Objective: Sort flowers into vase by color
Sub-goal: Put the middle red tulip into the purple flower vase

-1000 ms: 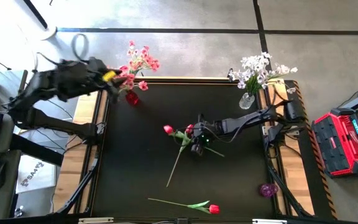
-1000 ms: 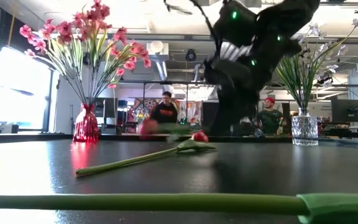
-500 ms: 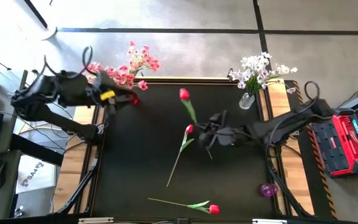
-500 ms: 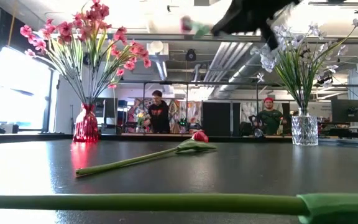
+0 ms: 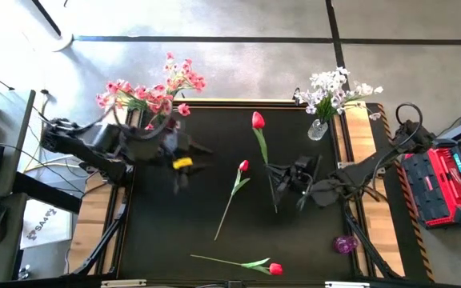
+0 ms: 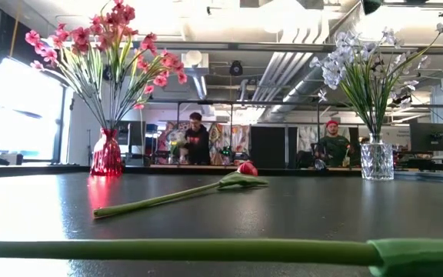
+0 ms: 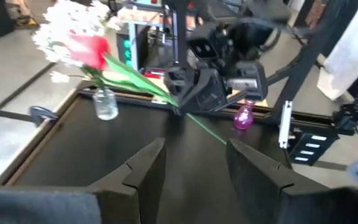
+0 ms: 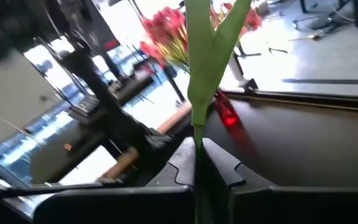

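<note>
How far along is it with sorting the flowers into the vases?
Pink sprays already stand in the red vase, white sprays in the clear vase. In hand: the right end effector is shut on a red tulip, lifted above the table. The left end effector is open and empty. Left: two tulips lie on the table, one mid-table, one near the front edge, and the small purple vase looks empty.
</note>
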### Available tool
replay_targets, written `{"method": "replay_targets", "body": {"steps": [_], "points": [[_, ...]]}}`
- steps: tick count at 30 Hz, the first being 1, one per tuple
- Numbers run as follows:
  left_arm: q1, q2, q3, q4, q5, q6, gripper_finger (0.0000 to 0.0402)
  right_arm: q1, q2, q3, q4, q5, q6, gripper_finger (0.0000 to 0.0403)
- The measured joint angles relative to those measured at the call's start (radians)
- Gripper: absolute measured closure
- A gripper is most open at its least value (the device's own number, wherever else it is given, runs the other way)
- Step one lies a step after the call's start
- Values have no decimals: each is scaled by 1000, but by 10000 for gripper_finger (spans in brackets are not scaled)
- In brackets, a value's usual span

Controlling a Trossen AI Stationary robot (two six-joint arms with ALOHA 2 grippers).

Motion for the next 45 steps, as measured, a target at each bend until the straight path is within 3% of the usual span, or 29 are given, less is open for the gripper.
{"method": "replay_targets", "body": {"steps": [13, 22, 30, 36, 41, 45], "points": [[-9, 203, 0, 375, 54, 4, 245, 87, 0, 0, 438, -42, -392, 403], [8, 293, 0, 503, 118, -19, 245, 99, 0, 0, 677, -111, -629, 403], [25, 388, 0, 706, 229, -21, 245, 96, 0, 0, 703, -226, -652, 403], [40, 445, 0, 802, 333, -22, 245, 96, 0, 0, 706, -254, -630, 403], [46, 478, 0, 806, 340, -26, 247, 97, 0, 0, 705, -279, -623, 403], [51, 483, 0, 807, 340, -30, 284, 105, 1, 0, 698, -280, -607, 403]]}}
